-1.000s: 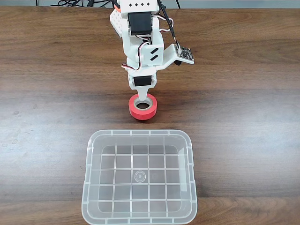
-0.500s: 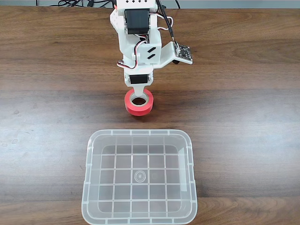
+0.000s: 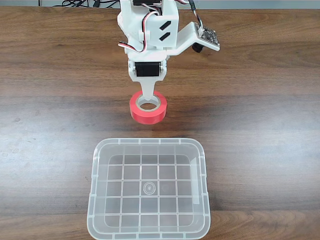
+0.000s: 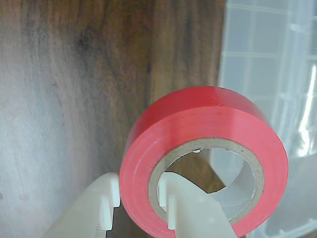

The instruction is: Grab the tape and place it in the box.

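The red tape (image 3: 147, 110) with its pale core hangs in the air above the wooden table, behind the box (image 3: 149, 189) in the fixed view. My gripper (image 3: 147, 101) is shut on the roll's wall, one finger inside the core and one outside. In the wrist view the tape (image 4: 198, 129) is large in the frame, with white fingers (image 4: 104, 198) clamping its left wall and my gripper (image 4: 138, 196) shut on it. The clear box (image 4: 267, 79) lies beyond at the right, with nothing inside it.
The white arm (image 3: 147, 35) reaches down from the table's far edge, with a small circuit board (image 3: 209, 36) sticking out on its right side. Bare wood table (image 3: 260, 130) lies on both sides of the box.
The gripper has risen with the tape in it; the roll has come off the table and shifted slightly left in the fixed view.
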Robot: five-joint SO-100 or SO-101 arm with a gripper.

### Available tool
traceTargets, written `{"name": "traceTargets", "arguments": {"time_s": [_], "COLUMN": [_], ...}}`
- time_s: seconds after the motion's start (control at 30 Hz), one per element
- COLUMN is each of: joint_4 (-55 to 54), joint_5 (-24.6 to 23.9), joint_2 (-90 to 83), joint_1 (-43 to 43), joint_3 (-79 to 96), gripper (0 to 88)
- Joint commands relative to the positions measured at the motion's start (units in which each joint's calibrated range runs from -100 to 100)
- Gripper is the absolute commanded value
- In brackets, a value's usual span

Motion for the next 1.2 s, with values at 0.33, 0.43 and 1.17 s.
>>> {"name": "traceTargets", "arguments": {"time_s": [0.33,0.43,1.17], "joint_4": [3.9,4.0,3.5], "joint_5": [-0.2,-0.2,-1.3], "joint_2": [-1.6,-1.6,31.6], "joint_1": [-0.1,-0.1,-2.0], "joint_3": [-11.1,-15.5,-59.8], "gripper": [1.3,1.3,1.2]}}
